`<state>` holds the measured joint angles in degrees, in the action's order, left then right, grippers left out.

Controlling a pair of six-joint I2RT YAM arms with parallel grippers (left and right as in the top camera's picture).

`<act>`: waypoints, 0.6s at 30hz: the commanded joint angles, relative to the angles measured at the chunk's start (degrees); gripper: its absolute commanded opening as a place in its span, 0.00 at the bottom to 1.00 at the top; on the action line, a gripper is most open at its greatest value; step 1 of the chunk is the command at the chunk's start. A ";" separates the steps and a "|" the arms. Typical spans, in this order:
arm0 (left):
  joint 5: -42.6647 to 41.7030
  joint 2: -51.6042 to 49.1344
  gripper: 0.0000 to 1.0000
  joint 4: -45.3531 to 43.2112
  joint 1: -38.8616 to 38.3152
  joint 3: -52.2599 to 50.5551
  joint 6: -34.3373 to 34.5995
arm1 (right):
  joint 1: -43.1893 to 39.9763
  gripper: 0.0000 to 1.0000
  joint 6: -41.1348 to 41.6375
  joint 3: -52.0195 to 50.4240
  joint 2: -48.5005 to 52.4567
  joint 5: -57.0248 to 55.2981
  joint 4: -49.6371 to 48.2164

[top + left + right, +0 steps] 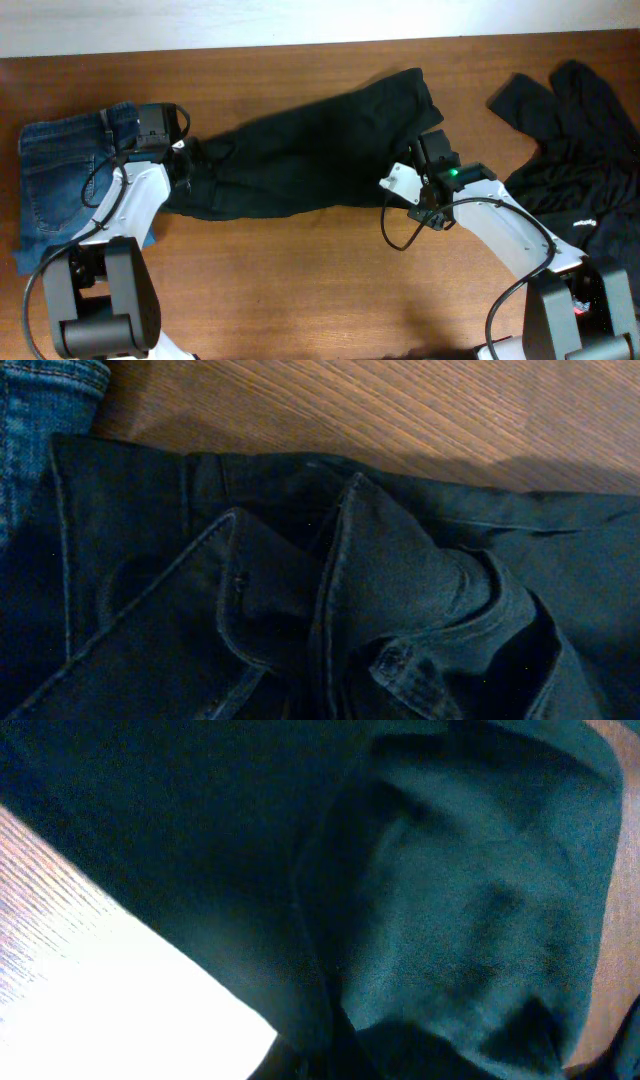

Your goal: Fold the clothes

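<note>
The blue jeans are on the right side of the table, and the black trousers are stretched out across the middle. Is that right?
Not quite. The blue jeans lie at the left end of the table, not the right; the overhead view shows it. The black trousers are stretched out across the middle, just as you said.
</note>
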<state>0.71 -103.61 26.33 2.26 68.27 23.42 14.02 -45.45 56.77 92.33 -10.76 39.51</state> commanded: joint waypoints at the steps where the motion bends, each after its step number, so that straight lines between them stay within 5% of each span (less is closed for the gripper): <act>1: 0.59 -0.52 0.01 0.33 0.15 1.09 0.52 | 0.11 0.04 6.80 0.33 0.31 -1.99 -0.35; 13: 0.55 -0.52 0.01 0.33 0.15 1.11 0.55 | 0.20 0.04 10.47 18.75 -0.35 -4.61 5.73; 18: -2.32 -0.50 0.01 0.33 0.15 1.11 0.85 | 0.11 0.04 4.33 24.13 -0.20 -4.74 3.21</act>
<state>0.43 -103.61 26.39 2.26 68.27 23.44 14.04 -37.60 79.07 92.49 -13.93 43.16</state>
